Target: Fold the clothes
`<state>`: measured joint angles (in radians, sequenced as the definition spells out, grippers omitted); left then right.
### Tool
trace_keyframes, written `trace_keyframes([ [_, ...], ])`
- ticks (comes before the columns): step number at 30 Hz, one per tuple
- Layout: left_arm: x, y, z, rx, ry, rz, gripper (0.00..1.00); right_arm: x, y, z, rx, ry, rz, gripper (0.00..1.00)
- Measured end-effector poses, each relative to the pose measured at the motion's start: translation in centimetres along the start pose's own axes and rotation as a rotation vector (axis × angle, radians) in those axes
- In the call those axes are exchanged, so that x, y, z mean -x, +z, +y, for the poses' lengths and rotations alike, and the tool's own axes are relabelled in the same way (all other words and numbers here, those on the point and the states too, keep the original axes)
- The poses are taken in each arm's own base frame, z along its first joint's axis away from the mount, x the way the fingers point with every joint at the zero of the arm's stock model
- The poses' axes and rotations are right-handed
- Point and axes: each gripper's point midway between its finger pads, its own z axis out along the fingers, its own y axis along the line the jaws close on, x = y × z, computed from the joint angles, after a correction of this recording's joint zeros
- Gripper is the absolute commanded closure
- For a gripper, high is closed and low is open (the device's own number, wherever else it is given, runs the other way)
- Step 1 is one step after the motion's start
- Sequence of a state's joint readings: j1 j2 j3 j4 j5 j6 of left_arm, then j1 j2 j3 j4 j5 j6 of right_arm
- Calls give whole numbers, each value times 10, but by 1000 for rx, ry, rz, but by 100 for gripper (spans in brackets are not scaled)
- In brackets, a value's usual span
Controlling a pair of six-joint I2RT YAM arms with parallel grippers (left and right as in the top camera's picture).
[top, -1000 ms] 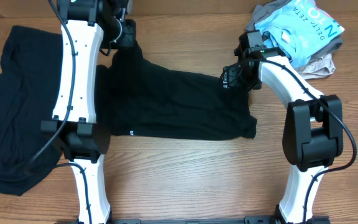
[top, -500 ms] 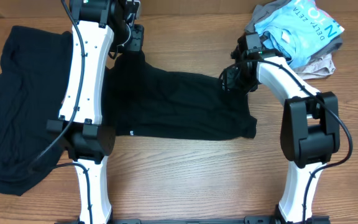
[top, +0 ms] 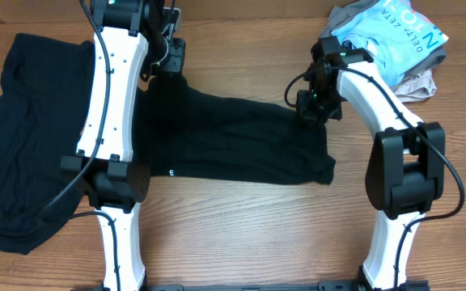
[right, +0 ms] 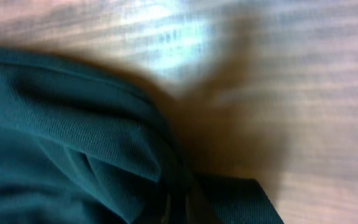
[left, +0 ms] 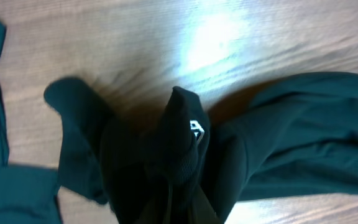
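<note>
A black shirt (top: 233, 137) lies spread across the middle of the table, with a small white label (top: 171, 172) near its front edge. My left gripper (top: 171, 58) holds the shirt's far left corner. In the left wrist view the gripper (left: 182, 202) is shut on a raised fold of the black cloth (left: 179, 143) that bears a tiny white logo (left: 195, 129). My right gripper (top: 307, 105) sits at the shirt's far right edge. In the right wrist view it (right: 179, 208) is shut on a pinch of the dark fabric (right: 73, 137).
A second black shirt (top: 23, 137) lies crumpled at the left side of the table. A heap of light blue printed (top: 395, 36) and beige (top: 415, 85) garments sits at the far right corner. Bare wood (top: 257, 234) runs along the front.
My right gripper has shut on the shirt's far right edge and shifted slightly toward the front. The left gripper moved a little right with its corner, then stayed.
</note>
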<state>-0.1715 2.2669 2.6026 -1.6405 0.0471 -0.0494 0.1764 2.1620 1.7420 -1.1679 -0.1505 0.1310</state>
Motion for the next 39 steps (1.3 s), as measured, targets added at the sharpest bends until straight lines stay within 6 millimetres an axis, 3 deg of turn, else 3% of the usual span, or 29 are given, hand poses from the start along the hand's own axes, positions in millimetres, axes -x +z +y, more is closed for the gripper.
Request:
trace_keyframes([
  [4,-15,5,4,19,-11,66,96,-32,-12,-3,-20,24,108,96],
  [9,-40,36,8,35,-31,203,96,-68,9,-8,-49,57,227,96],
  [12,-62,58,10,42,-37,307,96,-75,13,-9,-56,70,247,96],
  [13,-68,65,11,45,-40,331,96,-74,14,-9,-55,72,245,94],
  [17,-83,88,13,51,-44,393,96,-68,15,-8,-51,70,221,63],
  [22,-85,100,13,52,-50,392,96,-58,9,-6,-42,67,189,33],
  [26,-80,102,13,51,-53,371,96,-32,4,-3,-19,56,94,30],
  [33,-74,105,13,51,-60,345,96,-4,7,1,7,38,-19,30],
  [39,-70,106,13,50,-59,330,96,-8,23,-2,8,37,-22,33],
])
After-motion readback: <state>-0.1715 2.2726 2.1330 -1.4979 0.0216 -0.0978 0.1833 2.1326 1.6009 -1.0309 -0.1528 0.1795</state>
